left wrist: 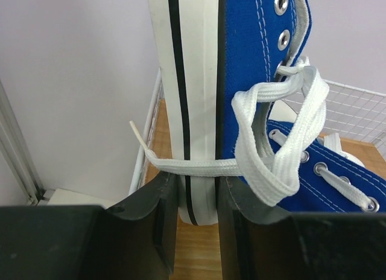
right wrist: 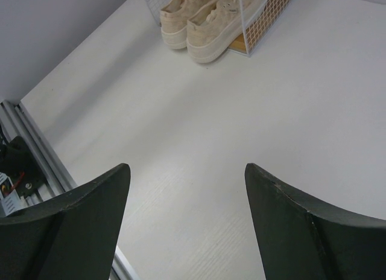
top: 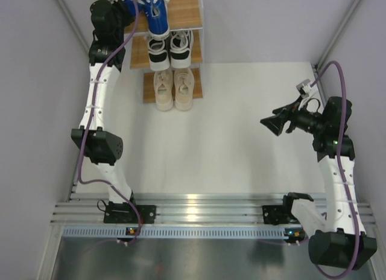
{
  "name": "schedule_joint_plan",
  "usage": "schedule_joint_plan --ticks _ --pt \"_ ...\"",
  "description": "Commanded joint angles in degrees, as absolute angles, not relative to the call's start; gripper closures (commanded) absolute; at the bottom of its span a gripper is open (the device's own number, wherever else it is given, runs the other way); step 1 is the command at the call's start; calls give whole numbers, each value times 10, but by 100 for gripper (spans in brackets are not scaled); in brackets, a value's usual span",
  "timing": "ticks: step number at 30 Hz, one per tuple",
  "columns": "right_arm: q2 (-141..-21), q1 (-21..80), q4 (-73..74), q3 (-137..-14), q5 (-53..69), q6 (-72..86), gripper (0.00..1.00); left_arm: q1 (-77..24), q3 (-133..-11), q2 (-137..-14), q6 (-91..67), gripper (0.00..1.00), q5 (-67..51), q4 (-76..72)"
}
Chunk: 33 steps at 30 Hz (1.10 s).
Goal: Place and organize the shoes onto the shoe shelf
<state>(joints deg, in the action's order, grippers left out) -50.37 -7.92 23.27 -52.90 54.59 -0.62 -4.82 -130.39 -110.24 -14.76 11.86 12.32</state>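
**Left gripper clamps a blue sneaker at the top tier; right gripper idles wide open**

At the far left of the top view, the left arm stretches up to the highest board of the shoe shelf point(top: 184, 11). Its wrist covers the gripper there, and the frame edge cuts off that end of the shelf. The left wrist camera shows the left gripper point(left wrist: 193, 180) closed narrow on the white sole of a blue sneaker point(left wrist: 241, 63). The sneaker stands on edge and its toe runs out of view. A loose white lace point(left wrist: 265, 165) drapes across the right finger. Just beside it, the second blue sneaker point(left wrist: 338, 171) lies on the wooden board, only partly in frame.

One tier down sits the black-and-white pair point(top: 170, 49), side by side. On the lowest tier is the beige pair point(top: 174, 87), heels toward the arms. The right wrist view shows only their heel halves.

Well to the right, the right gripper point(top: 272, 124) hangs above the bare white table point(top: 241, 171). Its jaws are spread wide with nothing between them.
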Motion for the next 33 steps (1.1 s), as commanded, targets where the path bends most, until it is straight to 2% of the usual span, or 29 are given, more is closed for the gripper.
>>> schedule_joint_plan --ticks 1,23,33 --pt "-490 -91 204 -537 560 -4 23 -51 -1317 -1099 -159 100 112 23" --pt "-456 -119 196 -517 566 33 23 -101 -1307 -1138 -288 100 62 -44" --pt "-439 -126 209 -515 569 26 23 -98 -1309 -1118 -271 100 147 -30"
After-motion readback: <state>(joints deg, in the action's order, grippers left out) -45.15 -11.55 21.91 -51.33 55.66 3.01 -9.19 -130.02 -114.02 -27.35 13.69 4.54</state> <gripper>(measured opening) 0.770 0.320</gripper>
